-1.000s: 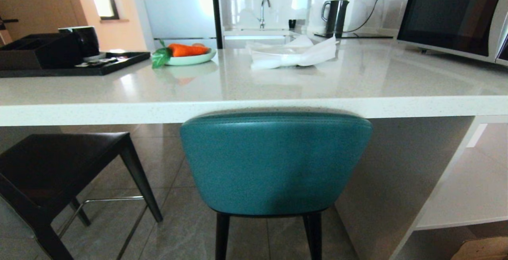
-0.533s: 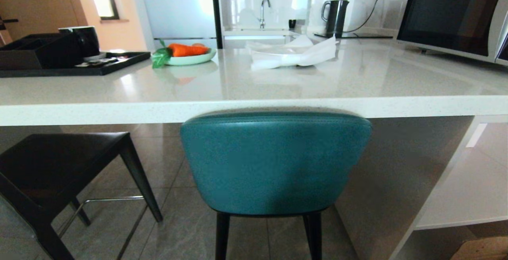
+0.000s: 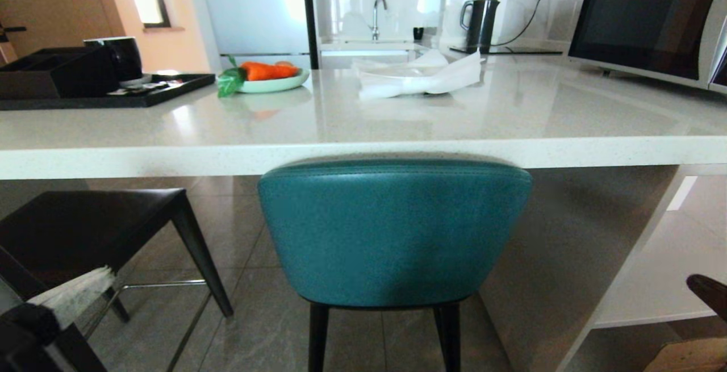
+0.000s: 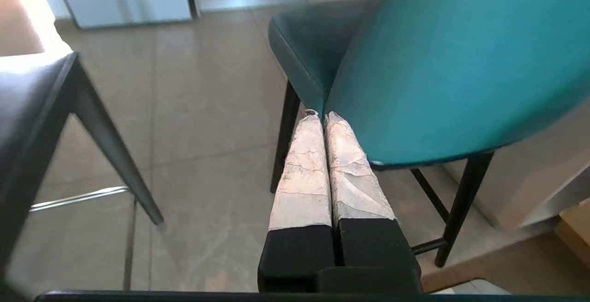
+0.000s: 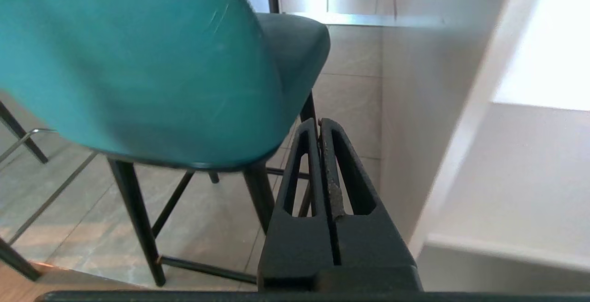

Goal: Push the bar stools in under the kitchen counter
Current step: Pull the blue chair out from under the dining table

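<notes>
The teal bar stool (image 3: 392,235) stands in the middle, the top of its back just below the front edge of the white kitchen counter (image 3: 170,159). The dark stool (image 3: 85,230) stands to its left, its seat below the counter's edge. My left gripper (image 3: 74,295), with white-wrapped fingers, is low on the left, between the two stools. In the left wrist view it (image 4: 320,116) is shut and empty beside the teal stool's (image 4: 461,62) back. My right gripper (image 3: 707,292) shows at the right edge. In the right wrist view it (image 5: 318,124) is shut and empty beside the teal stool (image 5: 138,62).
On the counter are a black tray (image 3: 113,96), a plate with a carrot (image 3: 267,76), white napkins (image 3: 420,76), a kettle (image 3: 480,23) and a microwave (image 3: 653,20). A white end panel (image 5: 415,108) and shelf unit (image 3: 670,270) stand right of the teal stool.
Both grippers have come into the head view, the left at the lower left and the right at the right edge. The stools and counter have not moved.
</notes>
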